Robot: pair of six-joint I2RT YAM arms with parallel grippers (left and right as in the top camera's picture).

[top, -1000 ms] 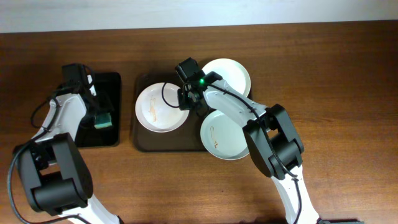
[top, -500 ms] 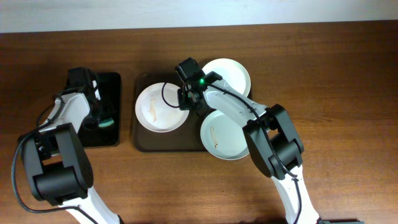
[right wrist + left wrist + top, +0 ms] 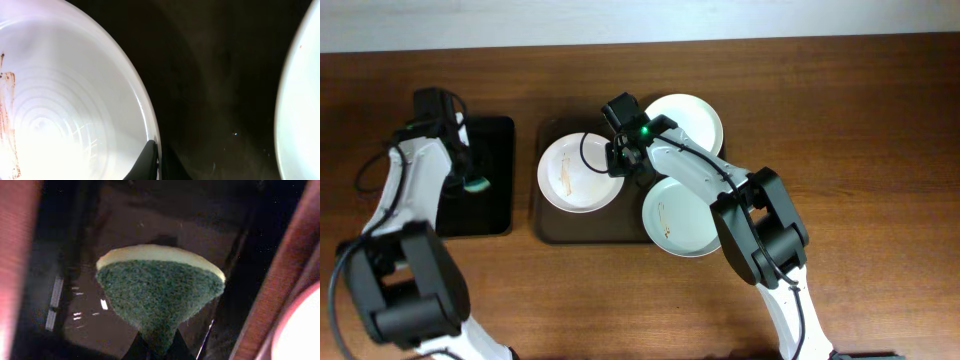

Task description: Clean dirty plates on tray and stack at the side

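Three white plates lie about the dark brown tray (image 3: 549, 228). The left plate (image 3: 576, 174) has a reddish smear. My right gripper (image 3: 620, 161) is shut on its right rim; in the right wrist view the fingertips (image 3: 159, 161) pinch the edge of that plate (image 3: 65, 100). A second plate (image 3: 688, 118) overhangs the tray's far right corner. The third plate (image 3: 678, 217) has a thin yellowish smear and overhangs the near right. My left gripper (image 3: 470, 179) is shut on a green and yellow sponge (image 3: 160, 292), held just above the black tray (image 3: 75, 305).
The smaller glossy black tray (image 3: 492, 150) lies left of the brown tray on the wooden table (image 3: 880, 150). Both arms reach in from the near edge. The edge of another plate (image 3: 306, 100) shows at the right of the right wrist view.
My left gripper has closed on the sponge over the black tray, and the left arm has swung a little left. The right arm and the plates have not moved.
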